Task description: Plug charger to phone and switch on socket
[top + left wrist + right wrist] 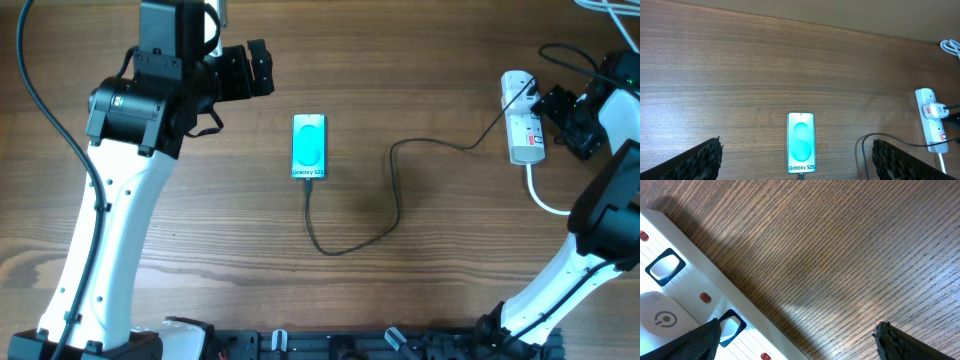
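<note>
The phone lies flat mid-table with its cyan screen lit; it also shows in the left wrist view. The thin black charger cable meets the phone's near end, loops right and runs to the white socket strip. A white plug block sits in the strip, which has red marks. My right gripper is open beside the strip, and in the right wrist view one finger overlaps a black-framed switch. My left gripper is open and empty, up and left of the phone.
The strip's thicker white cord curves toward the right arm's elbow. White cables lie at the far right table edge. The arm bases stand along the front edge.
</note>
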Action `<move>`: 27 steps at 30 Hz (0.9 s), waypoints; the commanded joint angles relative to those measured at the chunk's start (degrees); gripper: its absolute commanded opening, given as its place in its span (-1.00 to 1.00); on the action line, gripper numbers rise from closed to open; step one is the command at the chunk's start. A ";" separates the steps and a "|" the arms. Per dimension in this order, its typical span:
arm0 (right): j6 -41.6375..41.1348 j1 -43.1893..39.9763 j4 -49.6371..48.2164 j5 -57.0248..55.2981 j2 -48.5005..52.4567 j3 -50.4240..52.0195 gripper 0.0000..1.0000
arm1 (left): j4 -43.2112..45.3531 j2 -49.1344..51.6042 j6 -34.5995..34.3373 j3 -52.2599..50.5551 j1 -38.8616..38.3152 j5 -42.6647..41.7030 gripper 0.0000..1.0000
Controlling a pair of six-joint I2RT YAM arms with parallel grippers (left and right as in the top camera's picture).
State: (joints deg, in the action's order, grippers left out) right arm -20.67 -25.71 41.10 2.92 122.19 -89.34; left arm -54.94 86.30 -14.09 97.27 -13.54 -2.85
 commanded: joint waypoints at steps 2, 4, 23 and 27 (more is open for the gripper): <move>1.14 0.57 0.87 2.34 1.25 0.74 1.00 | 0.00 0.15 -0.09 -0.50 0.20 0.37 1.00; 1.14 0.61 0.90 2.34 1.25 0.74 1.00 | 0.00 0.15 -0.09 -0.50 0.20 0.37 1.00; 1.18 1.49 -0.83 2.29 1.27 2.78 0.99 | 0.00 0.15 -0.09 -0.50 0.20 0.37 1.00; 1.20 1.70 -0.83 2.34 1.27 2.80 0.99 | 0.00 0.15 -0.09 -0.50 0.20 0.37 1.00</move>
State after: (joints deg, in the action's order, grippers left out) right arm -20.69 -25.71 39.81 3.16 122.17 -88.42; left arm -54.94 86.30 -14.09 97.27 -13.54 -2.85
